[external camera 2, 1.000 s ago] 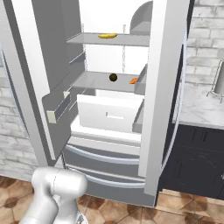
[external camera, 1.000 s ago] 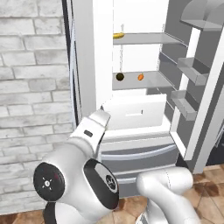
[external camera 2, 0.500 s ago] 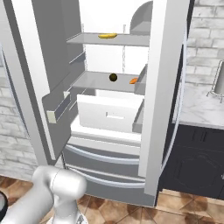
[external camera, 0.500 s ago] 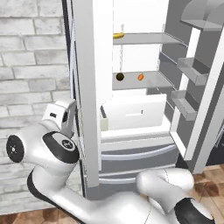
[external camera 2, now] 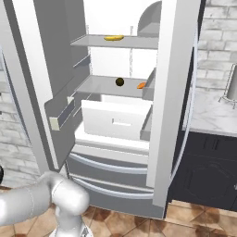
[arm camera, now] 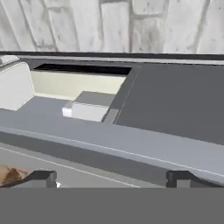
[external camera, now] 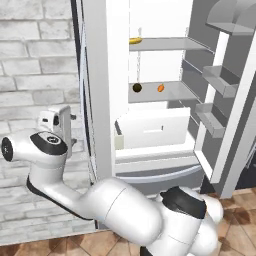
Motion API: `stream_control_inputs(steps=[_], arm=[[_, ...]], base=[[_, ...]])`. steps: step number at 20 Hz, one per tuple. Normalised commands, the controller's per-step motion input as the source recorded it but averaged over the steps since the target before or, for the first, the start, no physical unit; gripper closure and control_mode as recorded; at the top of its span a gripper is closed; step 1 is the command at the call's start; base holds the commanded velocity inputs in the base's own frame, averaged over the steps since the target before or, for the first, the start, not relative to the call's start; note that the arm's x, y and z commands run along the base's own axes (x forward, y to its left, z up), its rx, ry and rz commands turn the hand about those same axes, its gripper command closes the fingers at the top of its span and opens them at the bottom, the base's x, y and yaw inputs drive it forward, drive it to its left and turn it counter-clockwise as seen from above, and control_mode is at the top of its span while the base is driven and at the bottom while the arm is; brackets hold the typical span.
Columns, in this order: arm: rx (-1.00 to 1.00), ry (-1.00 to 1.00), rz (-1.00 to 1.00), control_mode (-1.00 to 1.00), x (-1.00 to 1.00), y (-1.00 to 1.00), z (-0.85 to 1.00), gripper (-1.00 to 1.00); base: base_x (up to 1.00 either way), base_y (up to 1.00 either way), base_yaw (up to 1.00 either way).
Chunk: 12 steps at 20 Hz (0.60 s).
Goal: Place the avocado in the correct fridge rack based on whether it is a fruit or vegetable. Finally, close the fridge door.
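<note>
A yellow banana [external camera: 135,40] is lying on the upper shelf, and the open left fridge door [external camera: 95,90] is standing between the hand [arm camera: 111,178] and the interior. The small, dark, glossy avocado [external camera: 136,88] is sitting on the fridge rack [external camera: 172,93], left of a small orange item [external camera: 160,88], well apart from the hand. The hand's fingers are spreading wide, gripping nothing.

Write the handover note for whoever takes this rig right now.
Gripper: open, holding nothing, out to the left by the outer face of the left fridge door.
Avocado: on the fridge rack, left of the small orange item and apart from it. Banana on the shelf above.
Done: avocado placed.
Left: shut the fridge; both doors stand open.
</note>
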Motion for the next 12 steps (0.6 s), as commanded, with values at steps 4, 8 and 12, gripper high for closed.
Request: stream_control_inputs(steps=[4, 8, 12], arm=[[-0.13, 0.12, -0.08, -1.00, 0.97, 0.05, -0.31, -1.00], [-0.11, 0.11, -0.05, -1.00, 0.78, -0.03, -0.26, -1.00], [-0.01, 0.03, -0.01, -1.00, 0.12, -0.73, -0.02, -1.00]], base=[[0.00, 0.00, 0.00], [0.00, 0.00, 0.00], [0.00, 0.00, 0.00]])
